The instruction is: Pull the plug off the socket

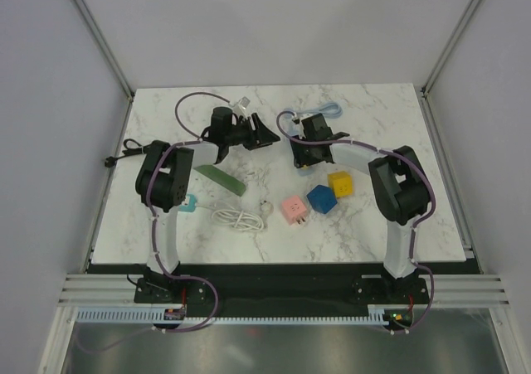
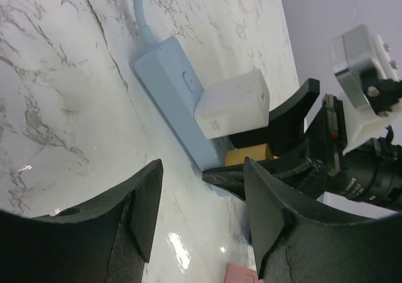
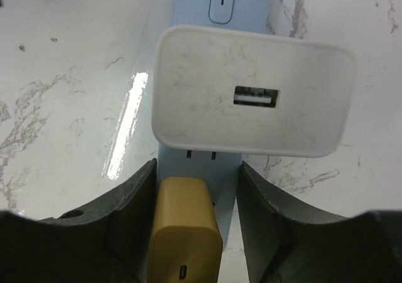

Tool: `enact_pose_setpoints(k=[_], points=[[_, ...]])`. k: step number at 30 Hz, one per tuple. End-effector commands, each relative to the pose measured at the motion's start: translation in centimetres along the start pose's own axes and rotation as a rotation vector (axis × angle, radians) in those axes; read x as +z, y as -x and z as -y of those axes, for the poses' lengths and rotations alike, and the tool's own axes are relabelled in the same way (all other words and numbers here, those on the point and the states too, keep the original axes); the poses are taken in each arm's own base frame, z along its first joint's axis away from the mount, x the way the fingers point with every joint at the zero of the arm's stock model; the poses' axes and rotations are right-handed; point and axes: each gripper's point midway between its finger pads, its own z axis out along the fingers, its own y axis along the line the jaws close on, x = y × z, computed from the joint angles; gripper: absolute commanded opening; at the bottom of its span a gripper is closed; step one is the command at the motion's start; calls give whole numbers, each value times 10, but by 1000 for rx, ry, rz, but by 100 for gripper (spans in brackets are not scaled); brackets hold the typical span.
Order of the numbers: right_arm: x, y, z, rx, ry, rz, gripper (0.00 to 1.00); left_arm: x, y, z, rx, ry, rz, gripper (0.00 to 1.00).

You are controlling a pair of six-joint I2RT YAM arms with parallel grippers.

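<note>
The socket is a light blue power strip lying on the marble table, with a light blue cable at its far end. A white USB plug and a smaller yellow plug sit in it. My right gripper straddles the strip's near end, one finger pressed on each side, with the yellow plug between them. From the left wrist view, the white plug stands up from the socket. My left gripper hangs open just short of it, holding nothing. In the top view both grippers face each other at the table's back middle.
Pink, blue and yellow cube adapters lie in front of the right arm. A green strip, a coiled white cable and a teal piece lie near the left arm. Grey walls surround the table.
</note>
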Motion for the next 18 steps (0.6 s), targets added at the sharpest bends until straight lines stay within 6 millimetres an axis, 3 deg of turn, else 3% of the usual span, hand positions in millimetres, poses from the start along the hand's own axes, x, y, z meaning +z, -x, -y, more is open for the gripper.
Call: enact_pose_setpoints(k=[1, 8, 18], points=[[-23, 48, -30, -50, 132, 172, 0, 15, 1, 10, -90, -24, -12, 62], [-27, 52, -36, -53, 169, 208, 0, 37, -14, 7, -161, -31, -62, 59], [-34, 45, -37, -55, 196, 215, 0, 40, -3, -14, -222, 95, 14, 61]])
